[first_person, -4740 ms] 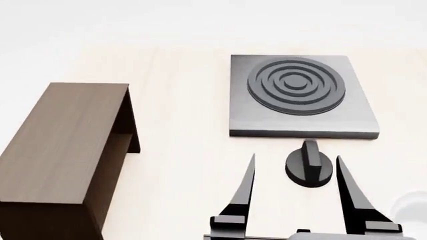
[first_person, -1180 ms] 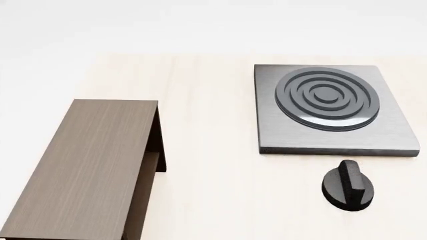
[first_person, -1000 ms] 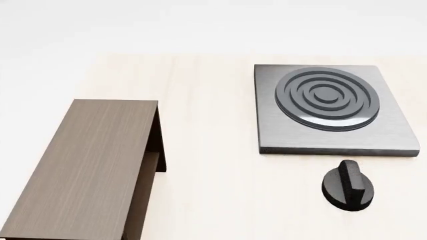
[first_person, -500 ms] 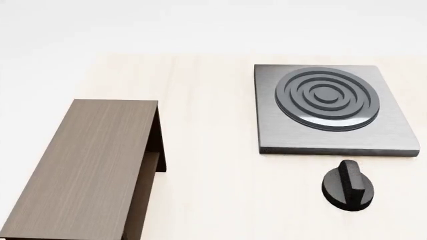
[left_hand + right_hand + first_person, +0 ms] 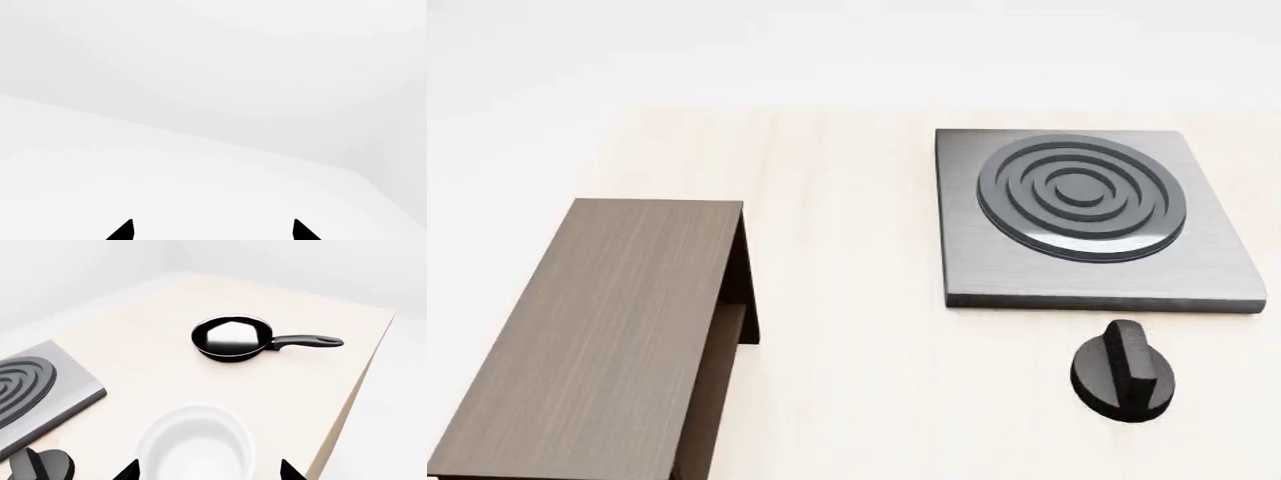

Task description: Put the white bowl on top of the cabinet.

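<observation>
The white bowl (image 5: 199,445) stands upright on the light wood table in the right wrist view, out of the head view. My right gripper (image 5: 210,471) is open above it, a dark fingertip (image 5: 130,471) on each side of the bowl, not touching it as far as I can tell. The dark brown cabinet (image 5: 587,335) lies at the left of the head view, its flat top bare. My left gripper (image 5: 212,230) is open and empty, facing only blank white surroundings. Neither gripper shows in the head view.
A grey square stove plate (image 5: 1090,222) with a ringed burner sits at the back right, also in the right wrist view (image 5: 40,390). A black knob (image 5: 1122,370) stands in front of it. A black frying pan (image 5: 233,337) lies beyond the bowl, handle toward the table edge.
Over the last second nothing has moved in the head view. Since 4.7 s ago the view has shifted and the right gripper's fingers have left it.
</observation>
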Motion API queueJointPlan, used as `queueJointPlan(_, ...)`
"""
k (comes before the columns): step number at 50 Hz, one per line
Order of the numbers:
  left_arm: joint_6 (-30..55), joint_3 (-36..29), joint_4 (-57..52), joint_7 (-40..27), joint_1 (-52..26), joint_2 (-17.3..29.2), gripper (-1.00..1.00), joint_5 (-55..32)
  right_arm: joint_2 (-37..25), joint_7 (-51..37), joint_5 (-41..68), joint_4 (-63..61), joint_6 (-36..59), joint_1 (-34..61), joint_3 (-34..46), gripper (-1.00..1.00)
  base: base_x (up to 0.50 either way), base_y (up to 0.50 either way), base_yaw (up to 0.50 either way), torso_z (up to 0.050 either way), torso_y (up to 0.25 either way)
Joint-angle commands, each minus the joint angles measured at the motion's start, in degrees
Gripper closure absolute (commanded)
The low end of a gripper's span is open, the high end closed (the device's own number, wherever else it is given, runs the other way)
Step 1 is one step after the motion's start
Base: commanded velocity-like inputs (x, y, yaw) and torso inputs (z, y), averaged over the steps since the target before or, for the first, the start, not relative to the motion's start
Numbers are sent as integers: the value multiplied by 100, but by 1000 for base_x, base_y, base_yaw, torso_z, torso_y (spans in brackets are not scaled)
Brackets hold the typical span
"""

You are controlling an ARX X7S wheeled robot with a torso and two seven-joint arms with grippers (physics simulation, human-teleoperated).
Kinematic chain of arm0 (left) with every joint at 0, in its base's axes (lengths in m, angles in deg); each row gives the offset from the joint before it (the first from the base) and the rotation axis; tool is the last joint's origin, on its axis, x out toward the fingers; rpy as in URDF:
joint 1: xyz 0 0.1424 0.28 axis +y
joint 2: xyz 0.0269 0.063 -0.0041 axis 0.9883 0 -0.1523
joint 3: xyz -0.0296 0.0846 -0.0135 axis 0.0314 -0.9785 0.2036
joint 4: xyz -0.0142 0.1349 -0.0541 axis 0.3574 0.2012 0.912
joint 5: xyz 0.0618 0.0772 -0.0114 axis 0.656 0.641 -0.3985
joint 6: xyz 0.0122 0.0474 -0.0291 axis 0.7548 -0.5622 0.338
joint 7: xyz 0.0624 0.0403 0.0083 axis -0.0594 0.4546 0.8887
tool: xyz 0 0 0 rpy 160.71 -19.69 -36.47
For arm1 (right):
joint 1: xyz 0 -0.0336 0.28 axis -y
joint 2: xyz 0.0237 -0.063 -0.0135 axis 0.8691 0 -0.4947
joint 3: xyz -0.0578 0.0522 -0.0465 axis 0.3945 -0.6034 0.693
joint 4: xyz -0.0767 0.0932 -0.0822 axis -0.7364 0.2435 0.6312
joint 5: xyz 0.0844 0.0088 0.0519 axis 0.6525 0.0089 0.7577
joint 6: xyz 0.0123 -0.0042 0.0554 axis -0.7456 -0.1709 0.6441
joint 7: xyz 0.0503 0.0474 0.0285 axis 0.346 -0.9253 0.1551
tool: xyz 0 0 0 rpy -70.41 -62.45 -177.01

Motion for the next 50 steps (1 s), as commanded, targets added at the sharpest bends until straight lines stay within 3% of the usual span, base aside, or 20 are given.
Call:
queueJointPlan(1,-6,-11,0,-18,5,11,-100,3,26,280,-89,535,-79,191,167,-100,0,0,0,0,0)
queueJointPlan(18,-36,-25,45,-13,-11,22,-100,-9,231,534,-256,858,-224,-179,-325,-100,0,0,0,0,0)
queueJointPlan(50,-70,-55,97,-43,-19,45,-100,-3,-135,635,-472,2320,-119,1030,795,-100,0,0,0,0,0)
